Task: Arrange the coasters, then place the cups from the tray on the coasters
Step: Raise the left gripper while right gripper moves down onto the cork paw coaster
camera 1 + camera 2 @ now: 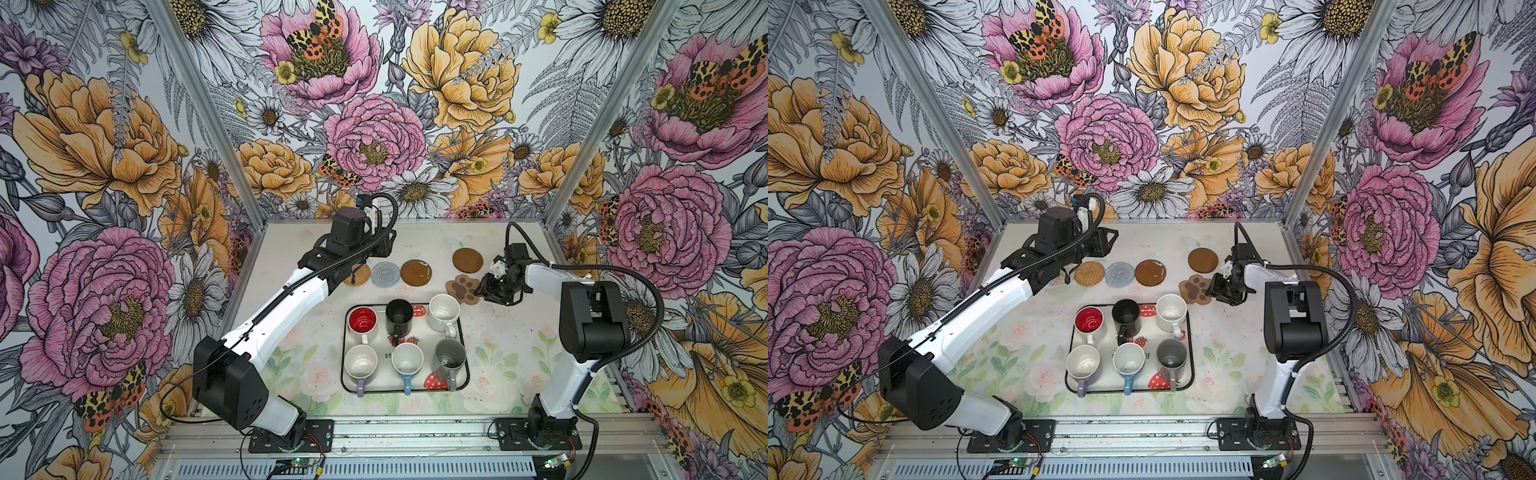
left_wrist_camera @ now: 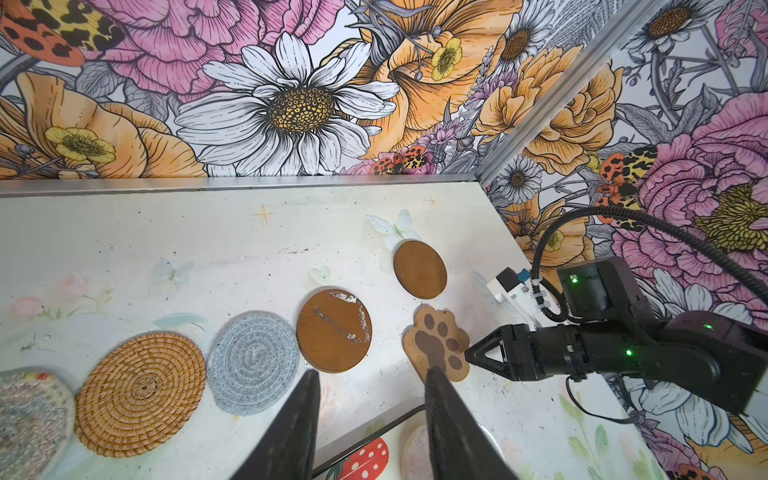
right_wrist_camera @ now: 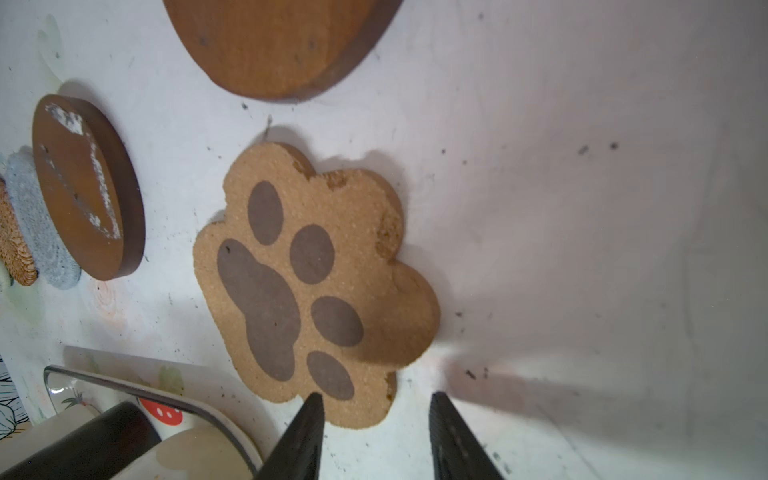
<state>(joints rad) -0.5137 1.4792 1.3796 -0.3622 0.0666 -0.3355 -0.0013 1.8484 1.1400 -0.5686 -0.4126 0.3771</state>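
Four coasters [image 1: 1120,274] are aligned; two are not. No cups [image 1: 444,309] are placed yet. The left claw [image 2: 372,372] and right claw [image 3: 374,399] are held open, empty.

Three walls close in the cell: the far wall [image 1: 374,104], the left wall [image 1: 83,199] and the right wall [image 1: 698,187]. All are papered with large pink and orange peonies, white daisies and spotted moths. Aluminium posts [image 1: 208,108] mark the far corners. The tabletop [image 1: 498,353] is pale and scuffed, printed with faint roses and leaves. A ribbed aluminium rail [image 1: 415,432] runs along its near edge. The light is even.
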